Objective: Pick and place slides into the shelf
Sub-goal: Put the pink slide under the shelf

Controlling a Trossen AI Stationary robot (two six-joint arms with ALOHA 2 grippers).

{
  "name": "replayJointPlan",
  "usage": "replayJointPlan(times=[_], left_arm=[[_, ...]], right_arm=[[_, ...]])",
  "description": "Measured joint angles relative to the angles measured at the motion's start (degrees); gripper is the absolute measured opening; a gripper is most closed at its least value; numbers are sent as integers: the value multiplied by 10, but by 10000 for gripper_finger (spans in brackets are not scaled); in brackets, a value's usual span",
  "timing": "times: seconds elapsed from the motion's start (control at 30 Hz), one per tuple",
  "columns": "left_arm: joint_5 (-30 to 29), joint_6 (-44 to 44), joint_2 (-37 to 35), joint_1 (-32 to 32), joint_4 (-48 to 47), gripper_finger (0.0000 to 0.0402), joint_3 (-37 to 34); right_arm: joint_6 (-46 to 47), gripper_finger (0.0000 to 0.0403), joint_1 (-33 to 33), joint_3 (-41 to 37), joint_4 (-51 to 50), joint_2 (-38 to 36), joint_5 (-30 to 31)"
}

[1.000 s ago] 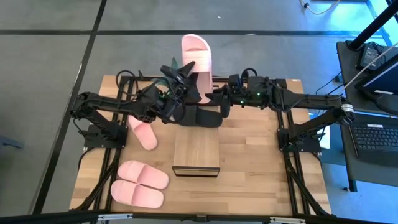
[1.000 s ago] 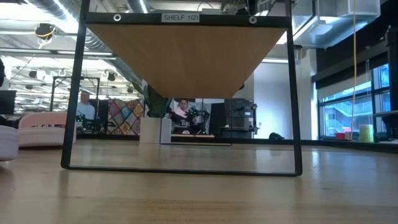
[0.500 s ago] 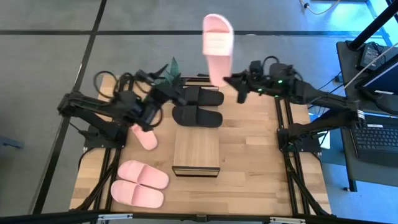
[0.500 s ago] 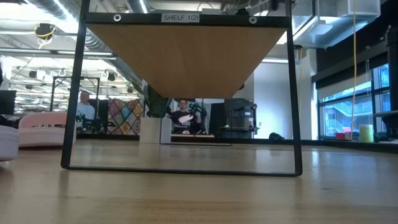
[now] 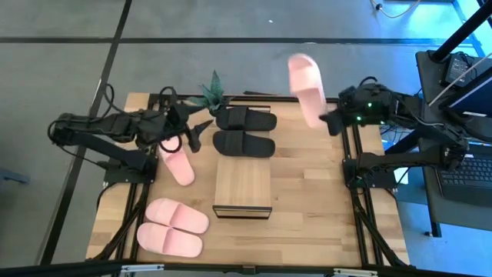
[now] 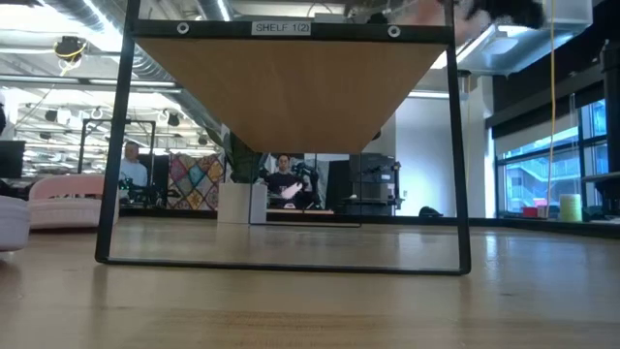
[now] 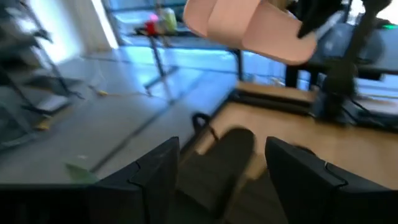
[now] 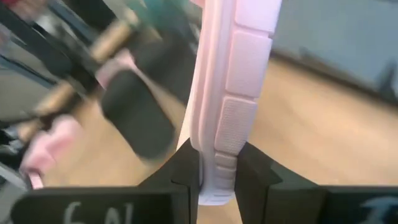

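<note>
My right gripper is shut on a pale pink slide, lifted above the table's far right part. It also shows above my left fingers in the left wrist view. My left gripper is open and hovers left of the two black slides, which lie flat on the far part of the shelf's top. One black slide shows between my left fingers, apart from them. A single pink slide lies below the left gripper. A pink pair lies at the near left. My right gripper pinches the pink slide at one end of its sole, with one finger on each flat face. The slide runs on from the fingers in line with them, ribbed tread showing. It is lifted clear of the table, slanting up and toward the far side.
A small green plant stands at the far edge next to the black slides. The shelf's plank top rests on a thin dark frame, open underneath. Bare wood shows right of the shelf. People sit in the room beyond.
The right gripper has carried the pink slide from above the far middle toward the table's right edge, still lifted, and the slide has tipped over to a slant. The left gripper has drawn back from the slide toward the left edge and come down beside the black slides.
</note>
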Motion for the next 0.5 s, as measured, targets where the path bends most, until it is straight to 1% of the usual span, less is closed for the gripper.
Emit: replayJointPlan(times=[0.1, 0.23, 0.3, 0.4, 0.5], left_arm=[[60, -24, -19, 22, 1, 229, -37], [137, -45, -31, 48, 5, 229, -71], [162, -52, -33, 55, 8, 229, -80], [199, -55, -33, 62, 8, 229, -87], [248, -55, -33, 62, 9, 229, -87]], right_arm=[[39, 72, 0, -2, -95, 4, -20], [63, 72, 0, -28, -166, 16, -89], [63, 72, 0, -49, -179, 19, -146], [42, 72, 0, -89, -176, 20, -247], [18, 72, 0, -142, -162, 20, -319]])
